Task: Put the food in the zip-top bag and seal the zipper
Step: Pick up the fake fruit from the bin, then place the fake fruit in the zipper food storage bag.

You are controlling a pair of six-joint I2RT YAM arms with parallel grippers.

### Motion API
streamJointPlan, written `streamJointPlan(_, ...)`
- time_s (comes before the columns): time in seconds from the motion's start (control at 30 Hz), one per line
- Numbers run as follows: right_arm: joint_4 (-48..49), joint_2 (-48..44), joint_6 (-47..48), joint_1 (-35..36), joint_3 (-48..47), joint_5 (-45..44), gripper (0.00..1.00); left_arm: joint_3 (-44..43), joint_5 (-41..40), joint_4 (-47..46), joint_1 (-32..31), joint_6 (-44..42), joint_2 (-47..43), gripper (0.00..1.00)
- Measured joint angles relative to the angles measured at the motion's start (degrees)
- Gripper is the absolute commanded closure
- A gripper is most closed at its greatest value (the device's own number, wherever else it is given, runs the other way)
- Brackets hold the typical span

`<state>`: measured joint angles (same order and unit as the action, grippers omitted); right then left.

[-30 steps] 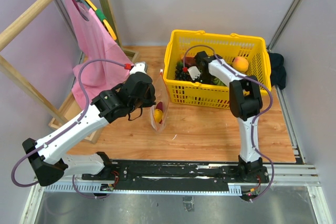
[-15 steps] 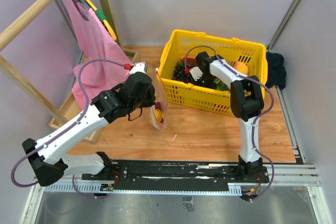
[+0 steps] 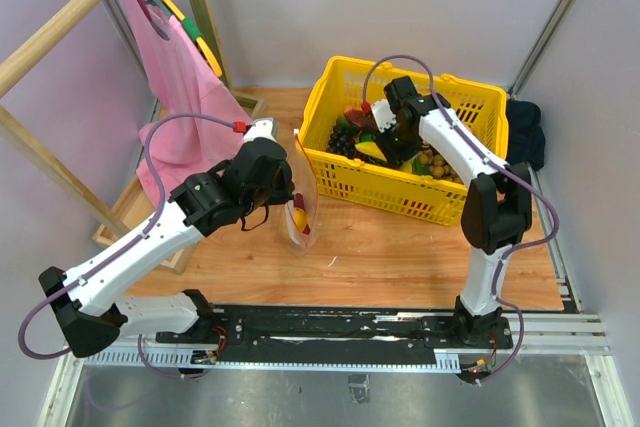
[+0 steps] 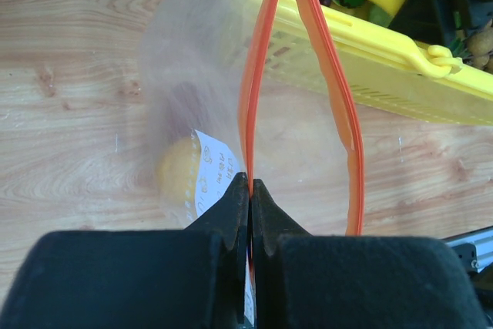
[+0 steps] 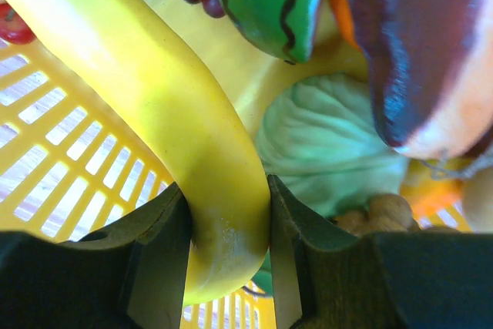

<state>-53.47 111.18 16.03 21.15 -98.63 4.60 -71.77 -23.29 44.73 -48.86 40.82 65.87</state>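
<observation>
standing on the table just left of the yellow basket: zip-top bag, mouth gaping, yellow fruit at the bottom. pinched tight in the left jaws, one side of its red zipper. clamped between the right jaws, above the basket's other produce: a yellow banana.

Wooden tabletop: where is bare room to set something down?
Bare wooden tabletop lies in front of the yellow plastic mesh basket, between the clear crinkly zip-top bag and the right arm. Crowded: inside the basket, and under the left arm.
</observation>
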Motion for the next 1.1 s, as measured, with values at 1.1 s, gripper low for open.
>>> streamJointPlan(1.1, 28.7, -37.4, -31.1, 5.3, 18.6, 9.7, 0.99, 1.4, 0.0, -1.8, 0.0, 1.8, -1.5, 1.00)
